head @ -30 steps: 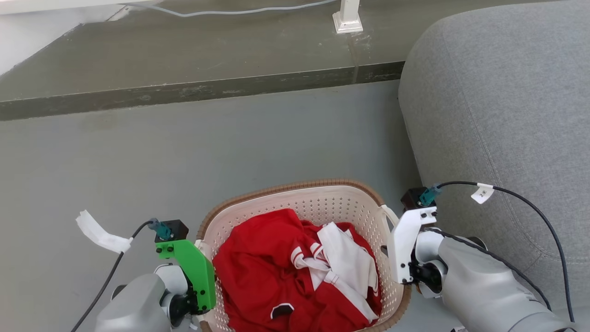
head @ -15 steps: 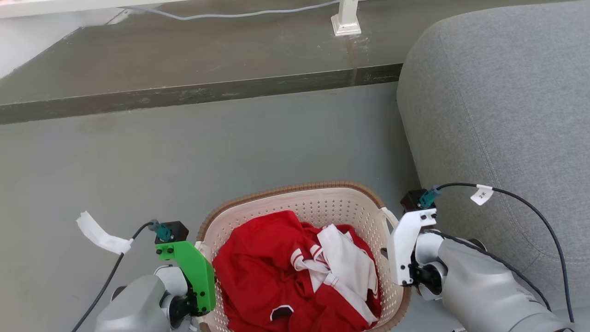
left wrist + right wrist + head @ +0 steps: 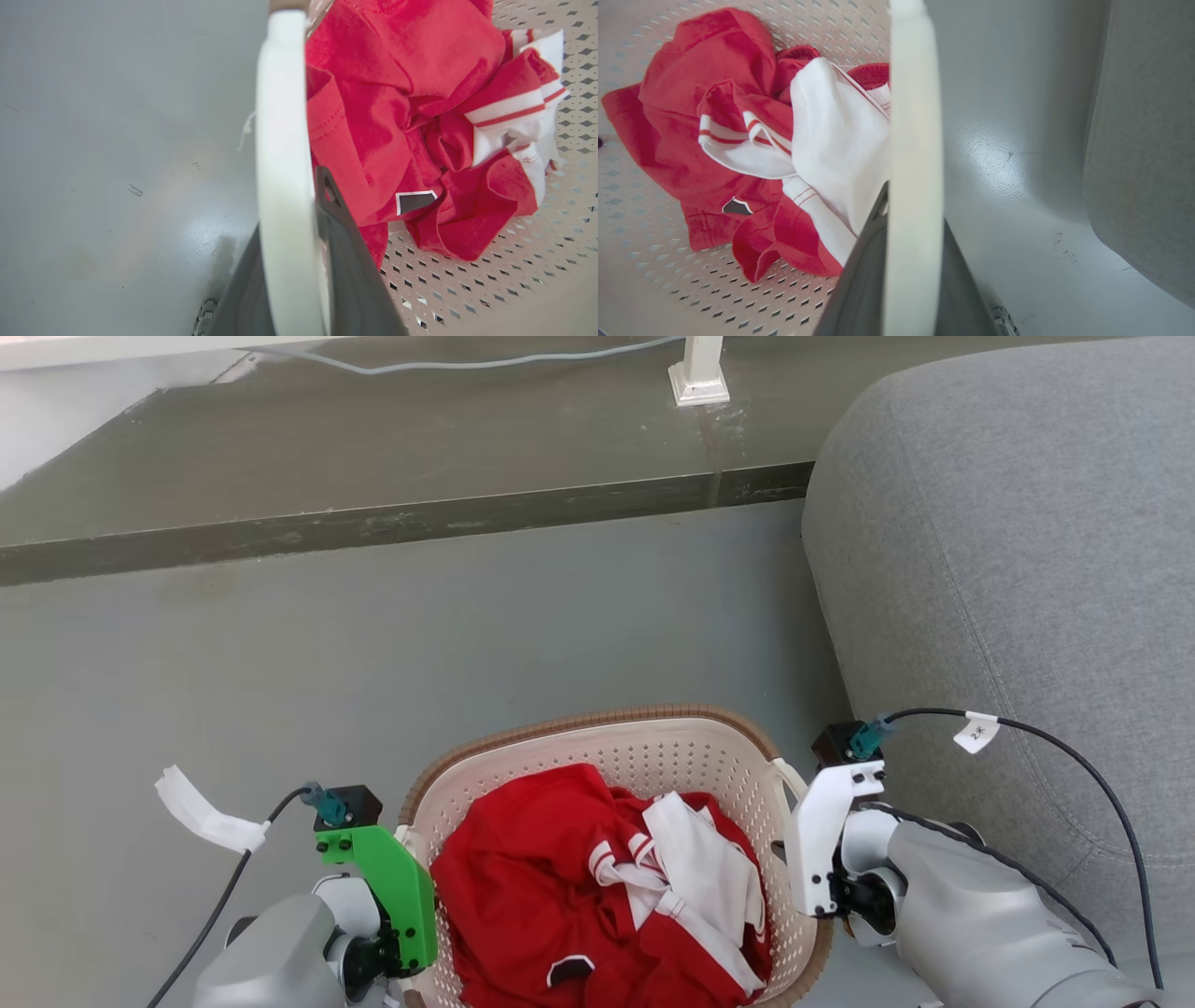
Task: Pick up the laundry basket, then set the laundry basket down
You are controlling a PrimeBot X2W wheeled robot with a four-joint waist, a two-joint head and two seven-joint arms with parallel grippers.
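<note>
Laundry basket (image 3: 597, 721) of cream-white perforated plastic, rounded-rectangular with a brown woven-look rim, is at the bottom middle of the head view, over the smooth grey floor (image 3: 373, 653). Whether its bottom touches the floor, I cannot tell. Just to its right is a big grey fabric sofa (image 3: 1008, 551) with a rounded corner. Farther away a darker grey raised step (image 3: 373, 448) crosses the floor. On the step stands a white square post foot (image 3: 698, 381), and a pale grey cable (image 3: 467, 362) lies there too.

Inside the laundry basket lies a crumpled red shirt (image 3: 532, 887), with a white garment with red stripes (image 3: 700, 863) on its right part.

The left gripper (image 3: 289, 205) is at the basket's left short side. Its two dark fingers (image 3: 345, 261) are pressed on both faces of the white loop handle (image 3: 282, 140), pinching it. The right gripper (image 3: 915, 210) pinches in the same way the white loop handle (image 3: 913, 116) of the right short side.

A green bracket (image 3: 392, 882) sits on the left wrist and a white bracket (image 3: 822, 826) on the right wrist. A small white label (image 3: 977, 730) is seen just above the right arm, in front of the sofa.
</note>
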